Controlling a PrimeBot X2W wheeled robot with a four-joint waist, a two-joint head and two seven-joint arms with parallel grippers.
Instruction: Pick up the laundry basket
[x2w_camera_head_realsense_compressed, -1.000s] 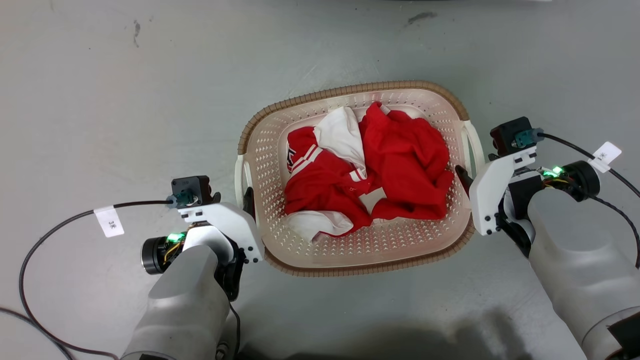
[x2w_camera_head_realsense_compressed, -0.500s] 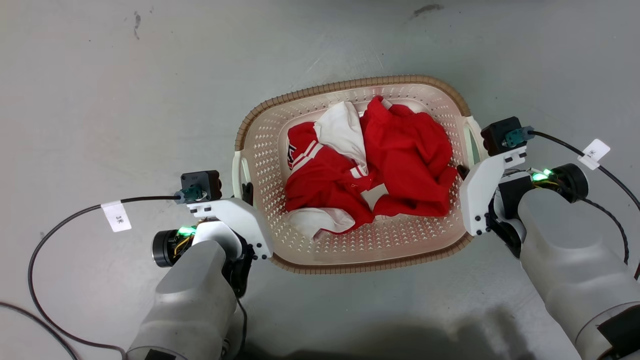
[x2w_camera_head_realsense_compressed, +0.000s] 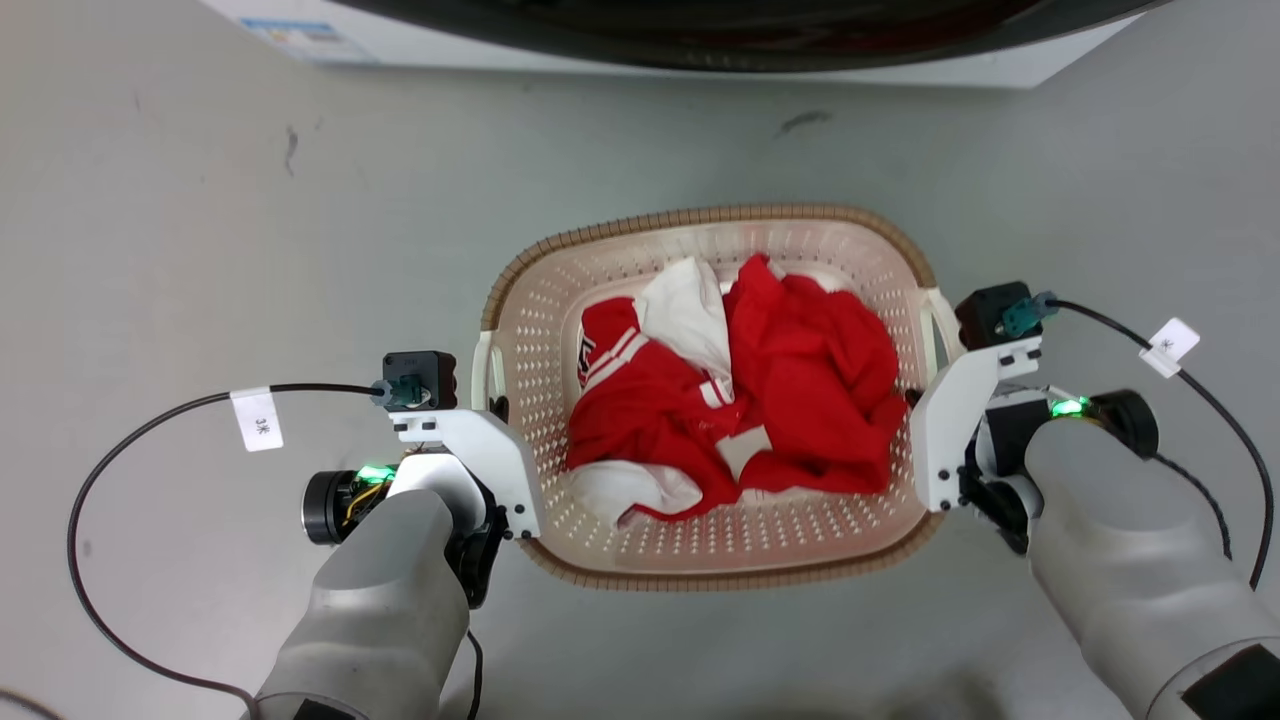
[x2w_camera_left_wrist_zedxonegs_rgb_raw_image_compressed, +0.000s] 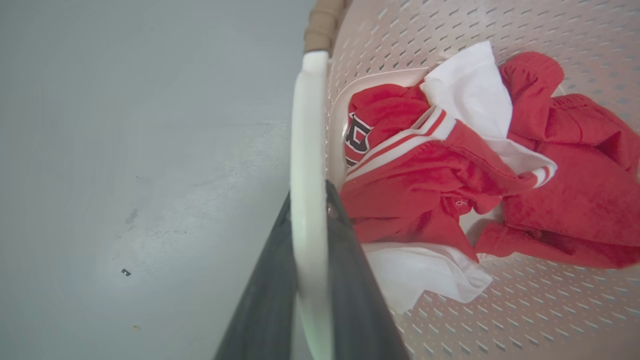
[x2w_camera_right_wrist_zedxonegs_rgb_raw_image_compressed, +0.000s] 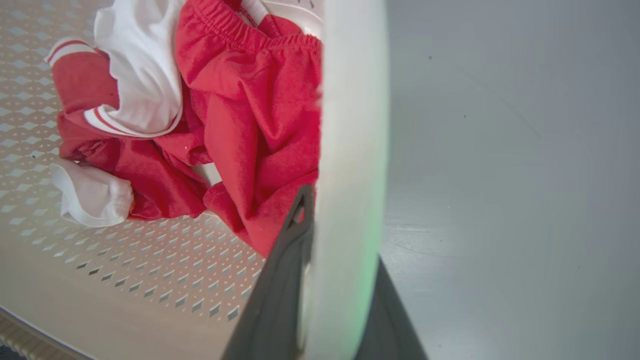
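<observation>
Laundry basket (x2w_camera_head_realsense_compressed: 700, 545) with red and white clothes (x2w_camera_head_realsense_compressed: 790, 400) inside is being gripped at both sides: left gripper (x2w_camera_head_realsense_compressed: 497, 407) clamping left handle (x2w_camera_left_wrist_zedxonegs_rgb_raw_image_compressed: 307, 125), right gripper (x2w_camera_head_realsense_compressed: 913, 400) clamping right handle (x2w_camera_right_wrist_zedxonegs_rgb_raw_image_compressed: 352, 125)

Bright, even light; wrist views blur close-up

The left tool (x2w_camera_left_wrist_zedxonegs_rgb_raw_image_compressed: 308, 200) rises from the bottom edge with its two dark fingers (x2w_camera_left_wrist_zedxonegs_rgb_raw_image_compressed: 270, 300) pressed on both sides of a white handle (x2w_camera_left_wrist_zedxonegs_rgb_raw_image_compressed: 306, 125) of the basket (x2w_camera_left_wrist_zedxonegs_rgb_raw_image_compressed: 500, 320). The handle runs upward and meets the brown rim (x2w_camera_left_wrist_zedxonegs_rgb_raw_image_compressed: 322, 22). The cream wall of the basket is full of small holes. Inside lie crumpled red clothes (x2w_camera_left_wrist_zedxonegs_rgb_raw_image_compressed: 430, 185) with white stripes, touching a white cloth (x2w_camera_left_wrist_zedxonegs_rgb_raw_image_compressed: 425, 277). Beside the handle, on the outer side, is grey floor (x2w_camera_left_wrist_zedxonegs_rgb_raw_image_compressed: 125, 150).
</observation>
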